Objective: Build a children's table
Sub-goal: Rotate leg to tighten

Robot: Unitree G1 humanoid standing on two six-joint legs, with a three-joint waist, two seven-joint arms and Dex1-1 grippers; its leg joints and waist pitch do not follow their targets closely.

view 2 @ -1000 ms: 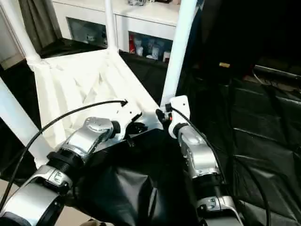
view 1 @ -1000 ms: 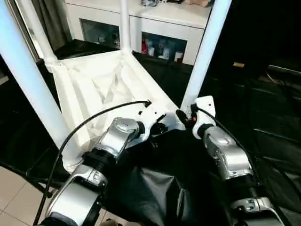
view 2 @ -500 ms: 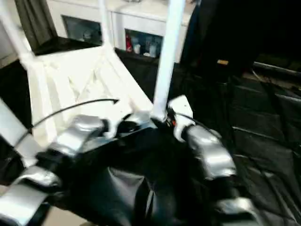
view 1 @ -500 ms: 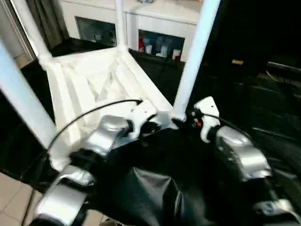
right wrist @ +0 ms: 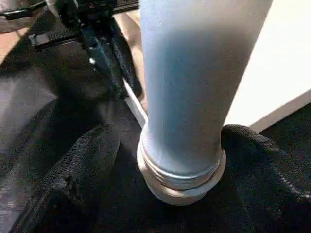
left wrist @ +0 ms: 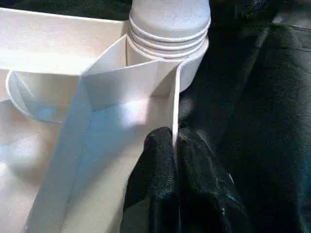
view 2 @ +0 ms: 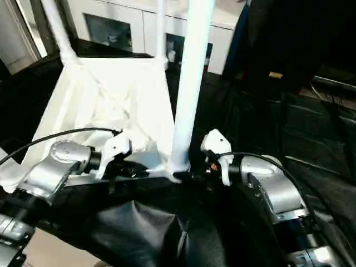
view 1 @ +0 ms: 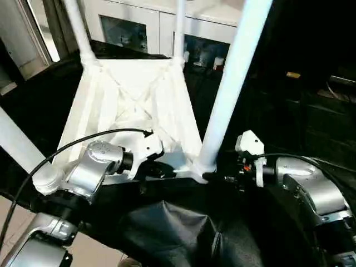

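The white plastic rectangular tabletop (view 1: 130,111) lies upside down, ribbed underside up, on a black sheet (view 1: 167,233) covering the desk, with its near edge at the desk's front. Four long white tubular legs stand in its corner sockets; the near right leg (view 1: 231,83) rises between the two arms. Behind stands a white glass-door cabinet (view 1: 139,28). The left tool (left wrist: 174,179) is pinched shut on the tabletop's thin near rim. The right tool (right wrist: 182,160) has its black fingers (right wrist: 92,160) spread around that leg's base.
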